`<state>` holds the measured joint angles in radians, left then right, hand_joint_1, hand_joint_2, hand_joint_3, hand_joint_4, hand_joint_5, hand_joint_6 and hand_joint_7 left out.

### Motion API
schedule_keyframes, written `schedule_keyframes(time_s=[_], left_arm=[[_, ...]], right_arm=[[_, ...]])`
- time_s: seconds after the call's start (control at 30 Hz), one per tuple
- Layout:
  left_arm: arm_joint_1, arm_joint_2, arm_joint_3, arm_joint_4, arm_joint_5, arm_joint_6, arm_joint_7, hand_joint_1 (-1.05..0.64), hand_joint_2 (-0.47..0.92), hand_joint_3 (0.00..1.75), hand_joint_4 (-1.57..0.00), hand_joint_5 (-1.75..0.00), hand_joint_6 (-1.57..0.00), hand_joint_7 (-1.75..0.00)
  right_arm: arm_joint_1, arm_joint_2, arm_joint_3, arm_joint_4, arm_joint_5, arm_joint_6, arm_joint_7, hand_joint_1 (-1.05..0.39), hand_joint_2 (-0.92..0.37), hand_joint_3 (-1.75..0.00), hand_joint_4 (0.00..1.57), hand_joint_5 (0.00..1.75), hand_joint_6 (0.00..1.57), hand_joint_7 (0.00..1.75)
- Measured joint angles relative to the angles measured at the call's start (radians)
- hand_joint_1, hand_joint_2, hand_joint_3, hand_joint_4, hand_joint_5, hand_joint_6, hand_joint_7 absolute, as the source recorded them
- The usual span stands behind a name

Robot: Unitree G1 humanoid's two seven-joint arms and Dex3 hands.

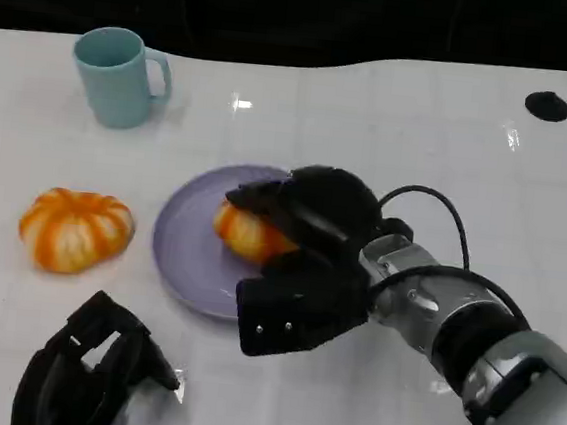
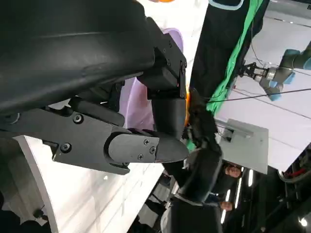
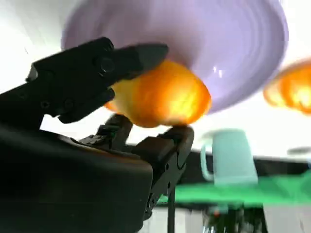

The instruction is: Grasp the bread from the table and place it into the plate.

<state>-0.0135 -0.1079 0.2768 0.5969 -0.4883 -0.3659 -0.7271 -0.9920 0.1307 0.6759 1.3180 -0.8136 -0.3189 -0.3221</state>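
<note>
An orange-glazed bread roll (image 1: pixel 246 232) is over the middle of the lilac plate (image 1: pixel 183 231), and my right hand (image 1: pixel 304 260) is opening around it from the right with fingers above and below. The right wrist view shows the bread (image 3: pixel 163 94) between black fingers (image 3: pixel 97 63) against the plate (image 3: pixel 233 43). I cannot tell whether the bread touches the plate. My left hand (image 1: pixel 88 369) hovers near the table's front edge at lower left, holding nothing, fingers curled. The left wrist view shows its fingers (image 2: pixel 146 145) bent in with nothing between them.
A second orange and white striped bread (image 1: pixel 74 229) lies on the table left of the plate. A light blue mug (image 1: pixel 118 76) stands at the back left. A small black round mark (image 1: pixel 547 105) sits at the back right. A black cable (image 1: pixel 435 202) loops over my right wrist.
</note>
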Motion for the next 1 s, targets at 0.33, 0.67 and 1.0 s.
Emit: schedule_keyframes(time_s=[0.33, 0.67, 1.0], left_arm=[[0.000, 0.000, 0.000, -0.006, 0.000, 0.004, 0.000, -0.52, 0.92, 0.29, -0.61, -1.75, -0.50, -1.51], [-0.002, 0.001, 0.002, 0.000, 0.000, 0.004, 0.000, -0.52, 0.92, 0.28, -0.61, -1.75, -0.49, -1.50], [-0.004, 0.001, 0.003, 0.006, 0.000, 0.003, 0.000, -0.52, 0.92, 0.29, -0.61, -1.75, -0.50, -1.50]], right_arm=[[-0.002, -0.004, -0.004, -0.019, 0.010, 0.015, 0.077, -0.98, -0.92, -0.55, 0.00, 0.00, 0.02, 0.00], [0.007, -0.045, -0.058, -0.073, 0.087, -0.066, 0.105, -0.95, -0.92, -0.59, 0.02, 0.01, 0.01, 0.00], [0.100, -0.133, -0.171, -0.157, 0.242, -0.231, 0.250, -0.87, -0.92, -0.57, 0.08, 0.04, 0.04, 0.02]])
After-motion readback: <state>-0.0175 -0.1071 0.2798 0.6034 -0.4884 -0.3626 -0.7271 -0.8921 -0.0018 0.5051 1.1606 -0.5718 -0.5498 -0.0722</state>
